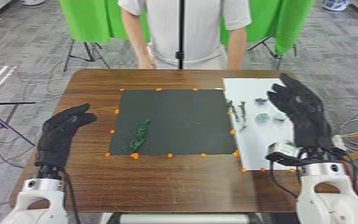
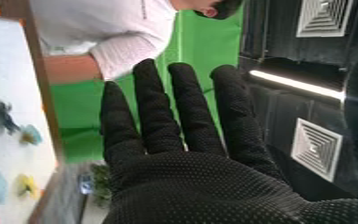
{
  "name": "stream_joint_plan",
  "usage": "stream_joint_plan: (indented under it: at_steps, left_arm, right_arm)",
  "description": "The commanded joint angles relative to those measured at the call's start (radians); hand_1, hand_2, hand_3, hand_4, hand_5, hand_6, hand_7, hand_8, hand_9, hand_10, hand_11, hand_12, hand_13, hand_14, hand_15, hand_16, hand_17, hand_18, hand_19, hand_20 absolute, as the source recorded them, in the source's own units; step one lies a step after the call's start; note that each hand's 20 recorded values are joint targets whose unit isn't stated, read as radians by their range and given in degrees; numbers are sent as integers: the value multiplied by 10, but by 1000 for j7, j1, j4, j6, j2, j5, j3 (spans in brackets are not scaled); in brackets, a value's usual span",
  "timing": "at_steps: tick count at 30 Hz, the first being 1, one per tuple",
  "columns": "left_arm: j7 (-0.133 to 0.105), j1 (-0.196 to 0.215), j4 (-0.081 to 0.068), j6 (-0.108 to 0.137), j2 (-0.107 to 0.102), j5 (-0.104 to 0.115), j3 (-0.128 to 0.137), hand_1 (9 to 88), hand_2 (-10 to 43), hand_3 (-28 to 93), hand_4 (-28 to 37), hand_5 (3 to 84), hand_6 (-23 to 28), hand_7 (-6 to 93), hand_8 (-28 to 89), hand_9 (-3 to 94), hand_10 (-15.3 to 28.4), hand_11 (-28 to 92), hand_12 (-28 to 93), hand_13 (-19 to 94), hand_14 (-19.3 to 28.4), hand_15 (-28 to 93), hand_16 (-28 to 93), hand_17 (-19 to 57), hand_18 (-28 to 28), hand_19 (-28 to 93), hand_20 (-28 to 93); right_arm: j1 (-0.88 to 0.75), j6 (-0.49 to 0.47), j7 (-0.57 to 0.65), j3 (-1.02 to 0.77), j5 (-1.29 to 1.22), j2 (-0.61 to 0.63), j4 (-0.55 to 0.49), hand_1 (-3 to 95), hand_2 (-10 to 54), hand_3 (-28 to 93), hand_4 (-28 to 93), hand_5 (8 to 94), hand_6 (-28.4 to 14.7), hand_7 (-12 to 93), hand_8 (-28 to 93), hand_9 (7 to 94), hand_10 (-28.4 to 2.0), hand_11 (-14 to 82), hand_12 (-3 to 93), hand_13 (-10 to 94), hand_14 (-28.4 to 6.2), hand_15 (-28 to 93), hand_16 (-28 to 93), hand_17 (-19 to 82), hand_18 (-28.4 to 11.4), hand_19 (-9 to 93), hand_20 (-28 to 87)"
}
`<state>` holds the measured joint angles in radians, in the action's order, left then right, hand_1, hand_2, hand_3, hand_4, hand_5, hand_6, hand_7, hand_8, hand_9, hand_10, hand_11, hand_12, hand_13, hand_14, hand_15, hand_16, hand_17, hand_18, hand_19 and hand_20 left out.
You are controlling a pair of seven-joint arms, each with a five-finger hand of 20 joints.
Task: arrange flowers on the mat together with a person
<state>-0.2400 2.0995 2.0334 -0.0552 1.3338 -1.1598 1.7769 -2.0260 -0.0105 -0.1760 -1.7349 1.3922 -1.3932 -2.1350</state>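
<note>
Adding another piece beside the first seems to be the step in hand. At the left side of the table (image 1: 171, 186), the left hand (image 1: 63, 127) is relaxed, its fingers loosely bent, holding nothing. Next comes the green sprig (image 1: 141, 136), lying toward the left of the dark mat (image 1: 184, 117). To the mat's right, the white sheet (image 1: 254, 145) bears slender dark stems (image 1: 242, 112), a pale round flower head (image 1: 262, 118) and, in the right wrist view, a yellow flower (image 2: 26, 185). Over its right part is the right hand (image 1: 302, 107), empty, fingers straight and slightly apart. The next move likely calls for lowering it, pinching one piece gently and bringing it onto the mat.
</note>
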Motion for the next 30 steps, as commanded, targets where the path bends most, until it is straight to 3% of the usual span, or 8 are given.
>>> stream_joint_plan:
  at_steps: [1, 3, 6, 10, 14, 22, 30]
  left_arm:
    - [13, 18, 1, -2, 0, 5, 2, 318, -76, 647, -150, 515, 46, 200, -62, 505, 132, 272, 185, 394, 180, 306, 42, 35, 162, 113, 198]
    - [16, 21, 2, -4, -1, 4, 3, 317, -75, 646, -149, 515, 46, 200, -62, 505, 132, 271, 185, 394, 180, 306, 42, 35, 162, 113, 199]
    - [23, 27, 7, -6, 0, 4, 5, 317, -75, 646, -149, 515, 46, 200, -62, 505, 132, 272, 185, 394, 180, 306, 42, 35, 162, 112, 199]
    - [19, 27, 8, 1, -6, 7, 3, 317, -76, 647, -149, 514, 46, 199, -62, 505, 132, 272, 185, 394, 180, 305, 42, 34, 162, 112, 198]
    - [23, 26, 8, -4, -4, 4, 3, 317, -76, 647, -149, 514, 47, 198, -62, 503, 132, 271, 185, 394, 180, 305, 42, 34, 162, 112, 199]
    - [27, 21, 8, -8, -6, 3, 5, 317, -75, 645, -149, 513, 46, 198, -61, 503, 132, 271, 185, 393, 180, 305, 42, 34, 163, 112, 199]
    - [32, 17, 6, -16, -5, 1, 3, 318, -74, 644, -148, 512, 46, 199, -62, 503, 133, 272, 185, 391, 181, 304, 42, 33, 163, 113, 198]
  right_arm:
    - [23, 359, 206, -71, 555, 96, -20, 214, -95, 757, -174, 427, -11, 158, -88, 478, -143, 65, 175, 406, -147, 125, 240, 183, -160, 110, 264]
    - [10, 368, 313, -104, 766, 123, -17, 230, -95, 756, -187, 466, -11, 179, -93, 514, -141, 96, 186, 448, -144, 144, 246, 193, -156, 146, 281]
    - [4, 307, 443, -132, 953, 162, -9, 256, -95, 748, -213, 520, -10, 203, -96, 567, -140, 144, 196, 503, -140, 162, 258, 212, -153, 205, 311]
    - [-23, 131, 532, -184, 1178, 185, -5, 274, -95, 738, -265, 560, -10, 210, -95, 617, -138, 177, 206, 564, -130, 211, 271, 239, -153, 281, 347]
    - [-38, 17, 560, -193, 1195, 212, 14, 295, -95, 724, -281, 606, -9, 204, -87, 671, -132, 208, 217, 617, -119, 271, 273, 261, -155, 330, 367]
    - [-39, -115, 588, -176, 1227, 253, 60, 312, -95, 705, -283, 662, 1, 198, -89, 722, -122, 232, 230, 661, -116, 356, 273, 303, -149, 356, 402]
    - [-47, -138, 580, -126, 1234, 275, 79, 320, -95, 683, -283, 704, 10, 181, -90, 776, -113, 219, 221, 694, -110, 390, 286, 319, -152, 355, 417]
